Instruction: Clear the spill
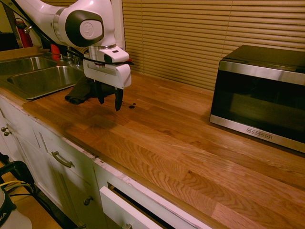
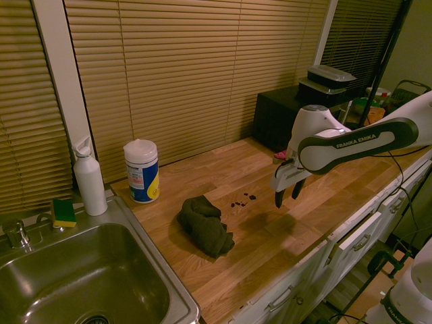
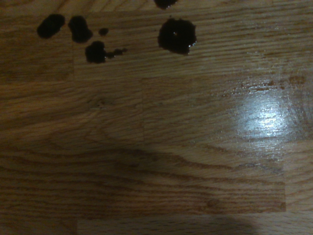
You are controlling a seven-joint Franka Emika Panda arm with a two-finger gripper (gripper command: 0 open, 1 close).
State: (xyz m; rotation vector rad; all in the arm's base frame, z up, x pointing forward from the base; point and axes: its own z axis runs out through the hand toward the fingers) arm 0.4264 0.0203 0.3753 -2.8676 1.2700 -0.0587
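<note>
The spill (image 2: pixel 241 200) is a small cluster of dark droplets on the wooden counter (image 1: pixel 157 143). In the first exterior view the spill (image 1: pixel 132 106) lies just beside my fingers, and in the wrist view the droplets (image 3: pixel 176 35) show sharp and close. A crumpled dark cloth (image 2: pixel 206 224) lies on the counter between the spill and the sink; the arm partly hides this cloth (image 1: pixel 81 93) in the first exterior view. My gripper (image 2: pixel 287 194) hangs open and empty a little above the wood, on the side of the spill away from the cloth. From the other side the gripper (image 1: pixel 109 101) points straight down.
A steel sink (image 2: pixel 81 283) is set in the counter's end. A wipes canister (image 2: pixel 142 171), a white bottle (image 2: pixel 90 177) and a sponge (image 2: pixel 65 212) stand near it. A microwave (image 1: pixel 262 95) occupies the other end. A drawer (image 1: pixel 128 210) below the counter's front edge stands ajar.
</note>
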